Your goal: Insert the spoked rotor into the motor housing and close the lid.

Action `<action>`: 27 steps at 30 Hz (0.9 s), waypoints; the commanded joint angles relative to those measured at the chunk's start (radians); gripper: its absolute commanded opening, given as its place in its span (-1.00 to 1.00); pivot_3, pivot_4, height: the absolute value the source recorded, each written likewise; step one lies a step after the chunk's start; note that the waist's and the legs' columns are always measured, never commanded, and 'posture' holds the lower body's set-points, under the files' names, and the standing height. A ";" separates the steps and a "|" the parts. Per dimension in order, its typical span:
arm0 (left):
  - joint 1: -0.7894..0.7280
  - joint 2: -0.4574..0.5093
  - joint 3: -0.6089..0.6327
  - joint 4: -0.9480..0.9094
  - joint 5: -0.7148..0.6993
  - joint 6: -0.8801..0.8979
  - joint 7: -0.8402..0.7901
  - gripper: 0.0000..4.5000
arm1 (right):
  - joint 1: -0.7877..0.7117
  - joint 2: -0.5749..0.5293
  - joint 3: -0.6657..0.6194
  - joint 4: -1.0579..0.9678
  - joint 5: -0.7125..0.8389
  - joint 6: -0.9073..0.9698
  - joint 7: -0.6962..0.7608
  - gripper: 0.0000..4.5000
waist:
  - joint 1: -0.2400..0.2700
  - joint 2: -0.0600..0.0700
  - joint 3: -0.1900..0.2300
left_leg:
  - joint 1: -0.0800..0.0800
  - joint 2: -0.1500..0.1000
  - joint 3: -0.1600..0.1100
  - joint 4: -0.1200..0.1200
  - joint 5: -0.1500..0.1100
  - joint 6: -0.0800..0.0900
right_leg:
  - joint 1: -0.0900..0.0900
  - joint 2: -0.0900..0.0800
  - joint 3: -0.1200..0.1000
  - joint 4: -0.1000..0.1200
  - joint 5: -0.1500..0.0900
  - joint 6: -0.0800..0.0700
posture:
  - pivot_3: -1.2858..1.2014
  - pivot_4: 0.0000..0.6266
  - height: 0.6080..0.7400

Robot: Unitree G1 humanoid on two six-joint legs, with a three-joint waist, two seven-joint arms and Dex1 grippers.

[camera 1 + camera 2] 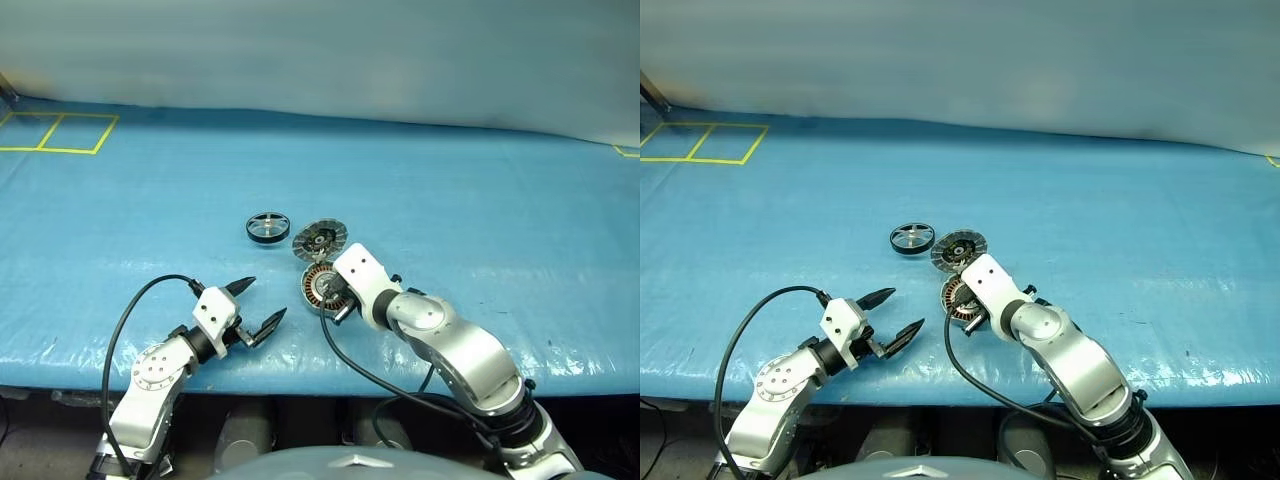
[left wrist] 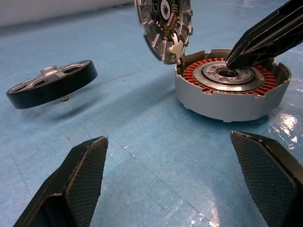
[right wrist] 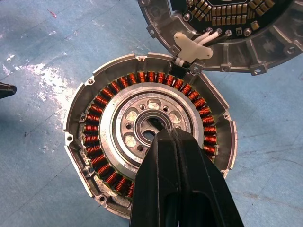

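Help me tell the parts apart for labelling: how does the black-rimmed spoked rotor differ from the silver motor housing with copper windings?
The black-rimmed spoked rotor has silver spokes with open gaps; the silver motor housing holds a ring of copper windings. The rotor lies alone on the blue mat; the housing has the ribbed grey lid standing open at its edge. The rotor looks slightly smaller. Both are round.

Lit evenly and brightly from above. Cast soft, short shadows beneath the spoked rotor [image 2: 51, 87] and motor housing [image 2: 232, 94] on the blue table cover [image 1: 480, 200]. Showed white glare patches on the cover just beside the housing, in both wrist views. Blurred the close left gripper fingers [image 2: 71, 184] slightly. Stayed sharp on the copper windings.
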 commanded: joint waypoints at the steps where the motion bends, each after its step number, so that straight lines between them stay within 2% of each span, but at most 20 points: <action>1: -0.004 -0.005 0.002 -0.003 -0.007 -0.016 0.002 1.00 | 0.001 -0.005 -0.009 -0.020 0.008 0.008 0.003 -0.99 | 0.000 0.000 0.000 | 0.000 0.000 0.000 0.000 0.000 0.000 | 0.000 0.000 0.000 0.000 0.000 0.000 | 0.03 -0.52 1.00; 6: -0.003 -0.005 0.003 -0.003 -0.007 -0.017 0.003 1.00 | 0.002 0.011 -0.013 -0.027 0.017 -0.008 0.002 -0.99 | -0.001 0.000 0.000 | 0.000 0.000 0.000 0.000 0.000 0.000 | 0.000 0.000 0.000 0.000 0.000 0.000 | 0.03 -0.52 1.00; 11: 0.000 -0.022 0.041 -0.015 -0.033 -0.018 0.030 1.00 | 0.024 0.072 -0.142 -0.106 0.165 -0.157 0.139 -0.99 | -0.001 0.000 0.000 | -0.001 0.000 0.000 0.000 0.000 0.000 | 0.000 0.000 0.000 0.000 0.000 0.000 | 0.03 -0.52 1.00; 14: -0.014 -0.017 0.088 -0.032 -0.061 0.013 0.047 1.00 | 0.060 0.056 -0.218 -0.124 0.236 -0.212 0.207 -0.99 | 0.000 0.000 0.000 | -0.001 0.000 -0.001 0.000 0.000 0.000 | 0.000 0.001 0.000 -0.001 0.000 0.001 | 0.03 -0.52 1.00; 18: -0.063 0.045 0.137 -0.070 -0.100 0.147 0.043 1.00 | 0.133 -0.038 -0.244 -0.098 0.238 -0.297 0.258 -0.99 | 0.002 0.000 0.000 | 0.000 0.000 -0.002 0.000 0.000 0.000 | 0.000 0.000 -0.002 -0.002 0.000 0.001 | 0.03 -0.52 1.00; 21: -0.159 0.117 0.178 -0.036 -0.156 0.273 0.009 1.00 | 0.199 -0.086 -0.253 -0.065 0.223 -0.379 0.281 -0.99 | 0.001 -0.001 0.000 | 0.000 0.000 -0.002 0.001 0.000 0.000 | 0.002 0.000 -0.001 -0.001 0.000 0.001 | 0.03 -0.52 1.00; 24: -0.269 0.173 0.196 0.021 -0.209 0.367 -0.042 1.00 | 0.233 -0.088 -0.265 -0.042 0.232 -0.417 0.278 -0.99 | 0.001 -0.001 0.001 | 0.000 0.000 -0.002 0.001 0.001 -0.001 | 0.002 0.002 -0.001 0.000 -0.002 0.004 | 0.03 -0.52 1.00; 27: -0.398 0.230 0.173 0.110 -0.202 0.385 -0.122 1.00 | 0.249 -0.080 -0.261 -0.032 0.224 -0.433 0.257 -0.99 | -0.001 -0.001 0.001 | 0.000 0.000 -0.001 0.001 0.001 -0.001 | 0.002 0.002 0.000 0.000 -0.001 0.004 | 0.03 -0.52 1.00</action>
